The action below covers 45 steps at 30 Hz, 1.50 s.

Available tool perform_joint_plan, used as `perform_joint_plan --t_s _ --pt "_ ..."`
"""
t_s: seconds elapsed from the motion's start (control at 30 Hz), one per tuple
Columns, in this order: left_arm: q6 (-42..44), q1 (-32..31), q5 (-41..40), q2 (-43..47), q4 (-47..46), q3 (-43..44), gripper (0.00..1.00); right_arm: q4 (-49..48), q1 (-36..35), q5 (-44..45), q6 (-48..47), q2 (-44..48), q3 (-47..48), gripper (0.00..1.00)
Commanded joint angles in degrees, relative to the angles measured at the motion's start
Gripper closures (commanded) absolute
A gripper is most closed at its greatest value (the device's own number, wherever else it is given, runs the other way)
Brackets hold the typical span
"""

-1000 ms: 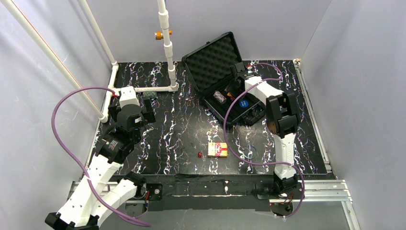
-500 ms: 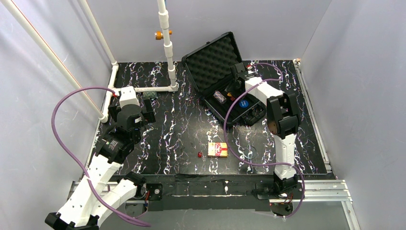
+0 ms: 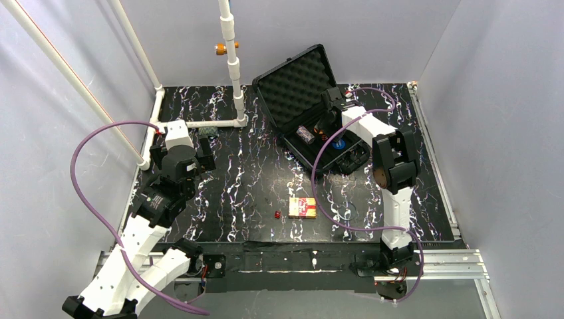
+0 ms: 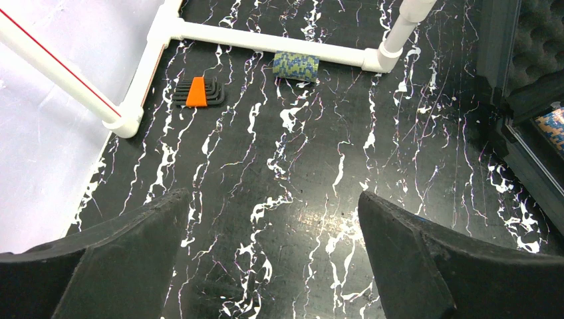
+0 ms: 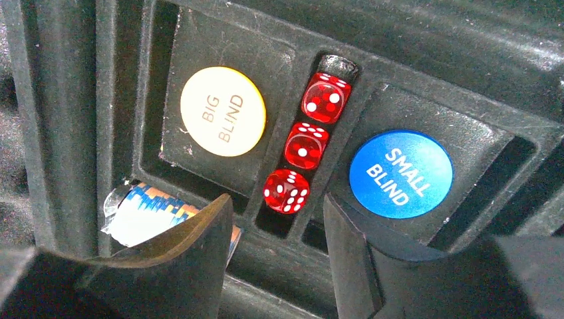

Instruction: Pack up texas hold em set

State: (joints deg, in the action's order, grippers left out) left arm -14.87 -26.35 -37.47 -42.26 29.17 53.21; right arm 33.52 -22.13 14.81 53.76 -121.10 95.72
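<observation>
The step in hand looks like stowing the dice. The right gripper point(image 5: 278, 203) hangs low over the tray of the black case point(image 3: 292, 83), which lies open at the far centre-right of the table. Its jaws are part-spread and pinch nothing. Just past its tips, 3 red dice point(image 5: 302, 147) lie in a row in the narrow slot between the Big Blind disc point(image 5: 223, 111) and the blue Small Blind disc point(image 5: 400, 174). A chip stack point(image 5: 149, 209) lies in the trough on the Big Blind side.

Packing seems partly done. The card box point(image 3: 302, 207) lies near centre with 1 loose die point(image 3: 277, 214) just left of it, and another chip stack point(image 4: 296, 66) lies against the white pipe point(image 4: 279, 45) at far left. The next move probably calls for lifting straight out of the tray, clear of the discs, then coming near for the loose die.

The right arm reaches far, wrist pitched down into the case. The left arm is folded at the left, and the left gripper point(image 4: 273, 199) is spread wide over bare table.
</observation>
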Motion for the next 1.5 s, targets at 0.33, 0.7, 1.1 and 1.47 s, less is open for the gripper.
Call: perform_joint_plan --t_s 0.33,0.7,1.1,1.47 --pt "0.72 0.24 -1.22 -0.06 -0.43 -0.02 0.02 -1.12 0.08 -0.15 -1.94 6.74 -0.81 0.45" --pt "0.80 0.22 -1.32 -0.45 -0.47 -0.08 0.02 -6.38 0.08 -0.62 -5.15 16.65 -11.14 0.58" --pt "1.36 0.24 -0.56 -0.81 -0.60 -0.21 0.02 -11.64 -0.47 -6.58 -15.52 30.60 -20.90 0.49" --pt "1.95 0.24 -0.70 -2.12 -0.90 -0.52 0.02 -14.13 -5.89 -8.60 -22.58 40.66 -26.23 0.39"
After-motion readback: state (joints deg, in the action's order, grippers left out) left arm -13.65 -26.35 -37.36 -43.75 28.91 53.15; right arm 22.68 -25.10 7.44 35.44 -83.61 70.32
